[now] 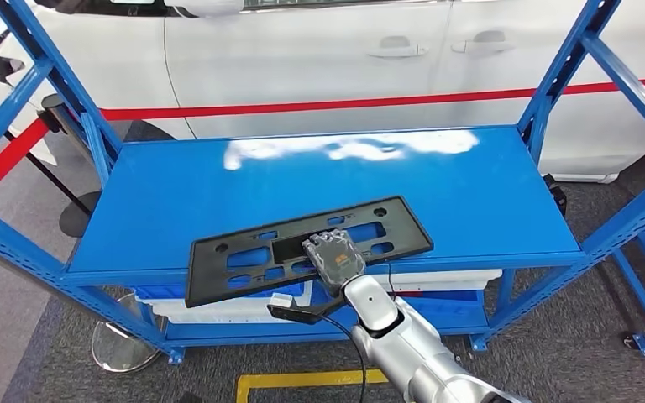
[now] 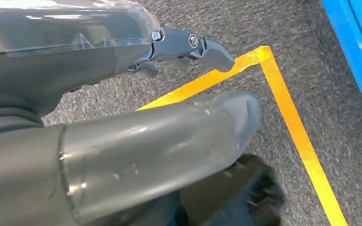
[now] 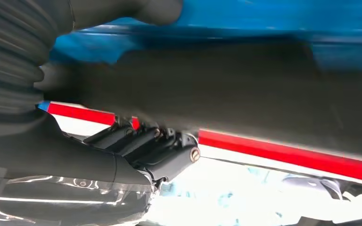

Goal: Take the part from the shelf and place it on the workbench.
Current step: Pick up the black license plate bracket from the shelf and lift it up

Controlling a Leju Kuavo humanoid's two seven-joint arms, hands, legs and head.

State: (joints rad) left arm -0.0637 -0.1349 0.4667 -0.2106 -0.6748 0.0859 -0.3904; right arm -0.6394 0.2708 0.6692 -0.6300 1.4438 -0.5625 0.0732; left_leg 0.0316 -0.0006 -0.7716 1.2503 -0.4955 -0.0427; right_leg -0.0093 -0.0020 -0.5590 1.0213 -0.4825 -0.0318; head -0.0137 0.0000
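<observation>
Right hand (image 1: 333,257) grips the part (image 1: 302,246) at mid-span for balance above the shelf (image 1: 176,193); left hand (image 2: 122,94) hangs empty, fingers apart.

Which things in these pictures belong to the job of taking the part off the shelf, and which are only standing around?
Belong to the job:
- black plastic part, at the front edge of the shelf
- blue shelf
- right hand, gripping the part

Only standing around:
- white car behind the shelf
- red barrier tape
- yellow floor tape
- left hand, hanging over the floor
</observation>
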